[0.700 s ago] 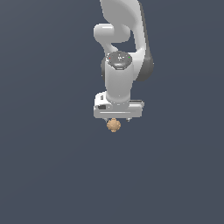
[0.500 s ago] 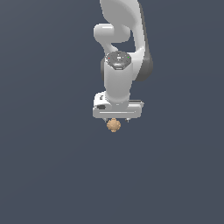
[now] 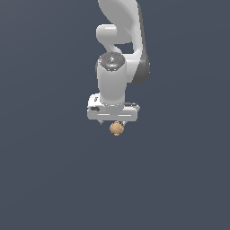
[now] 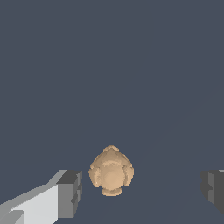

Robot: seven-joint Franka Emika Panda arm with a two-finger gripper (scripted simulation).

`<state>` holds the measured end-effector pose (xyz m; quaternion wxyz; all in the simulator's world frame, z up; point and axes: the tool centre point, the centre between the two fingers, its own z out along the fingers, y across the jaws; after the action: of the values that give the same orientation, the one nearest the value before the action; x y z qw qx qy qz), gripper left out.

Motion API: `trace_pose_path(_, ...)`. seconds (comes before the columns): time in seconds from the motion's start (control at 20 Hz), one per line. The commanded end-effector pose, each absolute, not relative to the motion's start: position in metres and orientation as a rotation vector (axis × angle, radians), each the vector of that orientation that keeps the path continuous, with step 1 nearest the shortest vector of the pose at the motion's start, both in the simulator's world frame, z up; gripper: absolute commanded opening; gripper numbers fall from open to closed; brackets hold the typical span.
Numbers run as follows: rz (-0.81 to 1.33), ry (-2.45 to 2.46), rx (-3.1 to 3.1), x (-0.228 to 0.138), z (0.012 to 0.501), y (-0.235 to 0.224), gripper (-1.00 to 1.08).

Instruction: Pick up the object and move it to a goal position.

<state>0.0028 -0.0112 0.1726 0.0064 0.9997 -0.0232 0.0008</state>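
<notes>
The object, a small tan-orange lumpy ball (image 3: 117, 128), lies on the dark grey floor just under the white hand. My gripper (image 3: 113, 122) hangs straight over it, fingers pointing down. In the wrist view the ball (image 4: 111, 171) lies between the two dark finger pads, nearer one pad (image 4: 70, 192) than the other (image 4: 213, 189). Neither pad touches it. The gripper (image 4: 142, 191) is open and holds nothing.
The plain dark grey floor (image 3: 49, 179) fills both views. The white arm (image 3: 121, 36) rises behind the hand. No goal marker shows.
The hand has shifted slightly toward the exterior view's left over the ball. The ball has not moved.
</notes>
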Motion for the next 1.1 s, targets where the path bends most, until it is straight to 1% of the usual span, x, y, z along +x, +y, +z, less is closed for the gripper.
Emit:
trace_pose_path(0.0,0.002,-0.058,3.128,0.002,0.171,-0.011,1.0)
trace_pose_path(0.5,-0.001,0.142,3.124,-0.006,0.157,-0.008,1.0)
trace_pose_path(1.05,-0.004,0.591,3.074,-0.025,0.126,-0.002,1.0)
